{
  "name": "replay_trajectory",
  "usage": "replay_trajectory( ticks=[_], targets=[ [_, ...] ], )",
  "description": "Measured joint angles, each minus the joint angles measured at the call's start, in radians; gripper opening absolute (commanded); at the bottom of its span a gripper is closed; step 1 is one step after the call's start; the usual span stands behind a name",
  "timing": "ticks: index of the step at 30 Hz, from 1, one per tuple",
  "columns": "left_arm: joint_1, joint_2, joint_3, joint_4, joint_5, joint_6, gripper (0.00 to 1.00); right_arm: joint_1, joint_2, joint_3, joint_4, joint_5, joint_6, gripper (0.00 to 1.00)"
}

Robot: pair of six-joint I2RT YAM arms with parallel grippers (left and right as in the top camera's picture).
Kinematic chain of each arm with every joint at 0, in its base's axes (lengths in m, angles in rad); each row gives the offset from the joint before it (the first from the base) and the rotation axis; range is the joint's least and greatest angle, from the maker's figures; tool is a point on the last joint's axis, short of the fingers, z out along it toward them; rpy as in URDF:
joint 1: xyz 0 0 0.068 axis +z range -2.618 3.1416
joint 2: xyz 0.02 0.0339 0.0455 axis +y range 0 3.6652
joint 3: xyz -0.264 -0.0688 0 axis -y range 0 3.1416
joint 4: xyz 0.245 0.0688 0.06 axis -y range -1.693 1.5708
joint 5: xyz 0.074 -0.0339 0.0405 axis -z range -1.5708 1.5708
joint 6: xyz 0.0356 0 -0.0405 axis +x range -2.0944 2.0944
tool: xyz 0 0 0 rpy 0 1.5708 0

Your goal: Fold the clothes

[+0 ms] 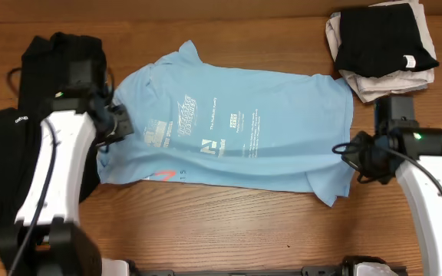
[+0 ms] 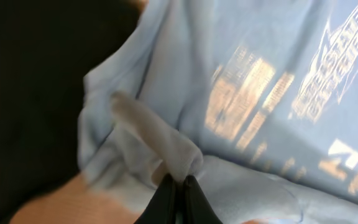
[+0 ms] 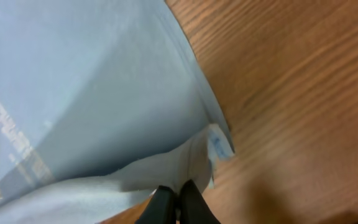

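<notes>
The wooden tabletop (image 1: 229, 226) fills almost everything I can see. It is brown with a clear grain running from side to side, and nothing of the room beyond its edges is visible.

The light blue T-shirt (image 1: 290, 138) lies spread in the middle of it, its long side running from one arm to the other. It is mostly flat, with some soft wrinkles. The white print (image 1: 206, 126) faces up near the centre, and a small orange mark (image 1: 165, 174) sits close to the near edge.

On the left side a big heap of black clothes (image 1: 6, 153) lies on the wood and partly under the left arm (image 1: 52, 169). The white right arm (image 1: 436, 192) comes in from the near right corner. In the far right corner is a smaller pile (image 1: 382, 46), with a black garment on top of beige ones.

The left hand (image 2: 178, 190) is at the left end of the T-shirt. Its fingers are pressed together on a pinched ridge of blue cloth, which rises in a fold towards them. The right hand (image 3: 178, 194) is at the right end. Its fingers are also together, clamped on the edge of the fabric, just beside a small pale label (image 3: 219, 144) at the corner. Bare wood shows beyond it.
</notes>
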Motion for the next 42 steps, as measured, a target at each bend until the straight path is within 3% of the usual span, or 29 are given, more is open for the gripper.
replay_trajectory(
  ticks=[15, 31, 42],
  targets=[
    [-0.037, 0.228, -0.002, 0.291, -0.002, 0.000, 0.04, 0.000, 0.284, -0.056, 0.332, 0.021, -0.064, 0.04],
    [-0.037, 0.232, 0.115, 0.217, -0.003, 0.000, 0.04, 0.000, 0.228, -0.031, 0.317, -0.006, -0.124, 0.04],
    [-0.037, 0.232, 0.115, 0.296, -0.033, 0.000, 0.04, 0.000, 0.229, -0.019, 0.406, -0.008, -0.206, 0.04]
  ],
)
